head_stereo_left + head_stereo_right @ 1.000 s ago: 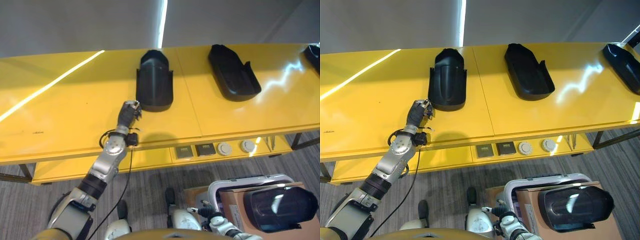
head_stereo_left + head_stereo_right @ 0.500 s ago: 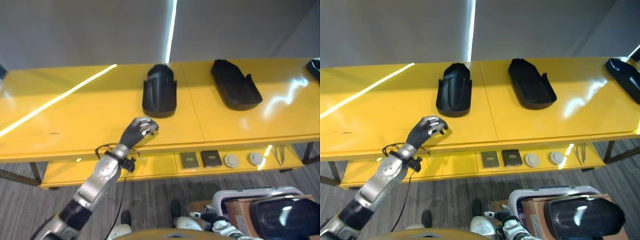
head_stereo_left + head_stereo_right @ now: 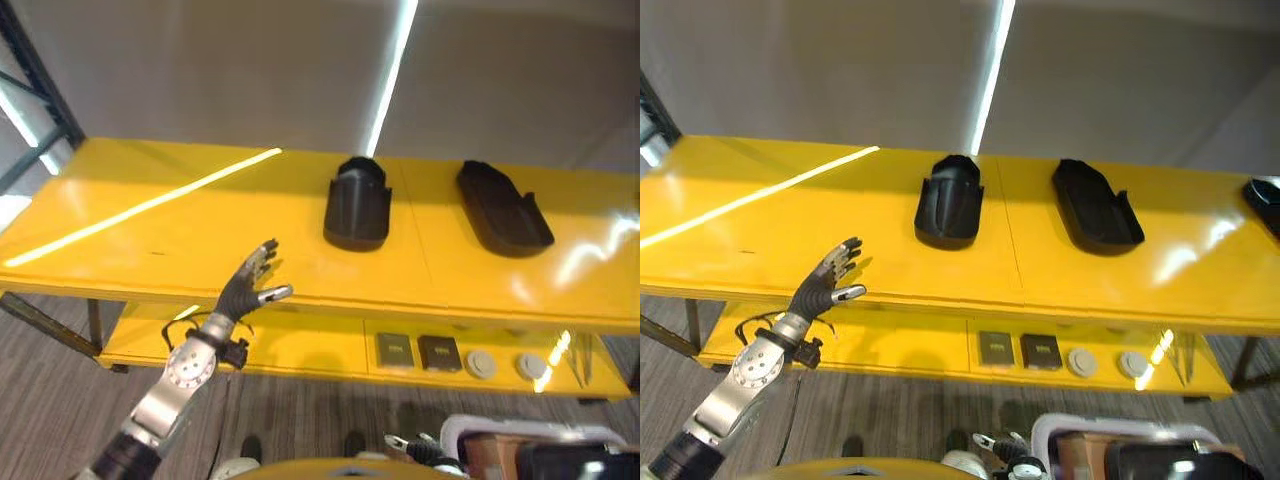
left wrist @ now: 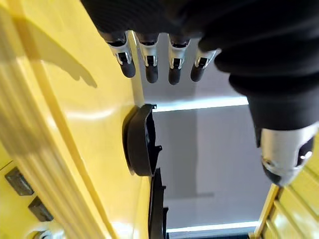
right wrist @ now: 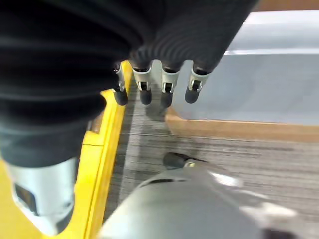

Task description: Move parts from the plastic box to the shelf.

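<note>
The left hand (image 3: 250,286) is held above the front part of the yellow shelf (image 3: 150,230), with fingers spread and nearly straight and the thumb out to the side; it holds nothing. In its wrist view the fingers (image 4: 149,64) are straight in a row, apart from the thumb.

Two black parts lie on the shelf top. The nearer part (image 3: 357,203) sits close to the middle seam of the shelf, well apart from the hand, toward the back. The second part (image 3: 503,208) lies to the right of it, with a gap between them. A third part (image 3: 1265,195) shows at the right border.

The shelf surface to the left of the first part is bare, up to the left end, and a bright light stripe crosses it. The front edge runs just beside the hand. On the lower level are small square and round items (image 3: 440,355).

The right hand (image 5: 149,84) hangs low near the floor, fingers straight and relaxed, holding nothing. A box (image 3: 540,455) with a dark part shows at the bottom right.
</note>
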Motion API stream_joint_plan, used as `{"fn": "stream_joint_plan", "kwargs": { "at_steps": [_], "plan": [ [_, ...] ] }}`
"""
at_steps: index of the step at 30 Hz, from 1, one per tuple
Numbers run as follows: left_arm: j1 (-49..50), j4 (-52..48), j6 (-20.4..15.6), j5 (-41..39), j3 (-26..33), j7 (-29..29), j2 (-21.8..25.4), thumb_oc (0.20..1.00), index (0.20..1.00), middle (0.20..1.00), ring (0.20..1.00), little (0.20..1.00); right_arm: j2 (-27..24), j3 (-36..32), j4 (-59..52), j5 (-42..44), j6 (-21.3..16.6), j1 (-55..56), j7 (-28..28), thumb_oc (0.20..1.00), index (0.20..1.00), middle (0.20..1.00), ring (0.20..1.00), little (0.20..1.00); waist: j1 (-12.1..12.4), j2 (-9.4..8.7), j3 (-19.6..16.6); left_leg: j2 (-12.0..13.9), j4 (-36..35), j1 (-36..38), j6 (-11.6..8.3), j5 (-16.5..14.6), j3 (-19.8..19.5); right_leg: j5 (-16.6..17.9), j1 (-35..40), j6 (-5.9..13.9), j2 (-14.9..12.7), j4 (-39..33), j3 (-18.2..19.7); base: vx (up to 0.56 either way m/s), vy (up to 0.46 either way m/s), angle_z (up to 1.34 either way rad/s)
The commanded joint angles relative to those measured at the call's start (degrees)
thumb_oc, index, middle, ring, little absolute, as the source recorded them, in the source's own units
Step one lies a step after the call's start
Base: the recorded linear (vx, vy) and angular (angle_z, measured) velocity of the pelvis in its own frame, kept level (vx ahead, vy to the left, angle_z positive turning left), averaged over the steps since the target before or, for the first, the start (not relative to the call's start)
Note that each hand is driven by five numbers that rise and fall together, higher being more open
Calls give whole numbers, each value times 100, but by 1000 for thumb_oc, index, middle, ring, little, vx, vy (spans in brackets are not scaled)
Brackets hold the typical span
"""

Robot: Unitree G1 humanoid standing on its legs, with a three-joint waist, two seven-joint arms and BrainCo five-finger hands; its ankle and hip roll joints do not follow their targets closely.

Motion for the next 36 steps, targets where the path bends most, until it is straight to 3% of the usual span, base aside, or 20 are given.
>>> {"fn": "stream_joint_plan", "kwargs": {
  "at_steps": [1,3,6,8,11,12,13,16,18,19,20,21,23,24,25,26,28,30,34,36],
  "plan": [
    [-415,-215,-505,360,192,207,33,1000,1000,1000,1000,1000,24,-29,-89,302,-58,-230,-190,1000,1000,1000,1000,1000,-48,120,472,111,-48,74,223,-537,178,69,-12,428,-339,501,96,-171,257,-91],
    [-644,45,-521,552,321,371,-20,1000,1000,1000,1000,1000,62,-112,-63,298,-91,-67,-168,1000,1000,1000,1000,1000,-50,165,585,173,-29,106,285,-543,502,-40,-272,376,-329,950,-288,-157,233,-128],
    [-750,197,-506,706,465,522,-86,1000,1000,1000,1000,1000,37,-168,138,155,-59,112,-158,1000,1000,1000,1000,1000,42,265,535,253,19,165,367,-588,963,-656,-135,99,-317,1757,-1329,-69,172,-106],
    [-695,217,-493,720,587,565,-167,1000,1000,1000,1000,1000,23,-239,251,78,-34,174,-167,1000,1000,1000,1000,1000,124,259,438,239,3,267,370,-696,1263,-1000,80,80,-332,2041,-1885,-23,81,-155],
    [-488,214,-490,690,782,565,-264,1000,1000,1000,1000,1000,-2,-286,332,-47,-3,206,-172,1000,1000,1000,1000,1000,262,193,335,256,52,231,352,-657,1761,-1032,389,52,-291,1600,-2455,-76,-48,-92],
    [-430,272,-487,692,808,574,-311,1000,1000,1000,1000,1000,-7,-273,344,-65,7,194,-184,1000,1000,1000,1000,1000,274,188,307,253,55,201,335,-635,1895,-1019,471,37,-206,1233,-2424,-99,-191,-176],
    [-379,387,-496,646,822,563,-396,1000,1000,1000,1000,1000,-24,-212,338,-80,-1,219,-187,1000,1000,1000,1000,1000,248,232,252,269,94,155,260,-586,2005,-1050,611,-58,54,553,-2065,-58,-165,-184],
    [-354,526,-516,623,833,587,-475,1000,1000,1000,1000,1000,-58,-176,302,-93,-16,216,-182,1000,1000,1000,1000,1000,208,326,250,339,349,61,151,-556,2003,-1010,768,-148,218,125,-1830,3,-174,-99],
    [-369,548,-534,569,891,596,-515,1000,1000,1000,1000,1000,-103,-88,230,-139,-56,239,-149,1000,1000,1000,1000,1000,169,279,422,704,1638,-394,-26,-727,1919,-1051,906,-337,321,25,-1601,-13,-280,-41],
    [-357,549,-545,586,911,607,-498,1000,1000,1000,1000,1000,-129,3,178,-154,-76,236,-144,1000,1000,1000,1000,1000,207,298,565,937,2193,-635,-179,-571,1709,-1147,991,-462,421,25,-1498,-44,-239,-18],
    [-366,551,-557,633,906,669,-480,1000,1000,1000,1000,1000,-196,112,146,-195,-101,198,-147,1000,1000,1000,1000,1000,301,327,711,982,2575,-817,-277,-327,1233,-1206,1018,-572,489,57,-1340,-149,-136,-41],
    [-413,613,-571,676,871,729,-513,1000,1000,1000,1000,1000,-263,170,173,-238,-95,139,-134,1000,1000,1000,1000,1000,379,355,821,842,2697,-1021,-261,-138,820,-1147,977,-645,505,78,-1320,-139,-58,-91],
    [-353,783,-563,770,864,822,-551,1000,1000,1000,1000,1000,-302,292,202,-396,-101,71,-157,1000,1000,1000,1000,1000,506,356,817,406,2190,-1053,-224,-376,-120,-1133,989,-579,505,68,-1042,3,13,-104],
    [-274,784,-571,777,903,886,-545,1000,1000,1000,1000,1000,-293,282,157,-354,-121,76,-174,1000,1000,1000,1000,1000,578,390,801,287,1737,-1023,-254,-390,-641,-1147,1008,-530,539,81,-827,149,95,-94],
    [-250,777,-585,861,901,959,-525,1000,1000,1000,1000,1000,-318,219,117,-300,-153,81,-156,1000,1000,1000,1000,1000,548,454,754,346,1288,-964,-322,-231,-1157,-1142,970,-455,540,127,-613,148,115,-104],
    [-249,772,-546,957,859,958,-498,1000,1000,1000,1000,1000,-340,254,124,-337,-162,77,-155,1000,1000,1000,1000,1000,594,493,763,207,1163,-932,-317,-227,-1608,-1158,965,-441,564,164,-441,90,85,-120],
    [-206,831,-549,994,856,933,-469,1000,1000,1000,1000,1000,-376,292,129,-412,-155,31,-140,1000,1000,1000,1000,1000,529,531,710,191,985,-770,-282,-330,-1659,-1152,937,-415,580,177,-327,51,70,-78],
    [-266,899,-520,1124,708,921,-427,1000,1000,1000,1000,1000,-392,208,63,-393,-187,39,-193,1000,1000,1000,1000,1000,413,593,642,318,790,-638,-324,-236,-1386,-1116,957,-390,544,129,-345,67,204,-100],
    [-255,1379,-454,1558,368,749,-276,1000,1000,1000,1000,1000,-422,143,-632,-282,-360,153,-220,1000,1000,1000,1000,1000,93,621,579,222,502,-325,-93,-347,-997,-924,760,-195,338,96,0,27,238,-23],
    [-156,1839,-428,1726,305,848,-302,1000,1000,1000,1000,1000,-620,159,-2162,-553,-607,397,-393,1000,1000,1000,1000,1000,-109,634,637,215,269,-244,2,-273,-649,-767,446,-95,299,155,397,-76,228,-90]
  ]
}}
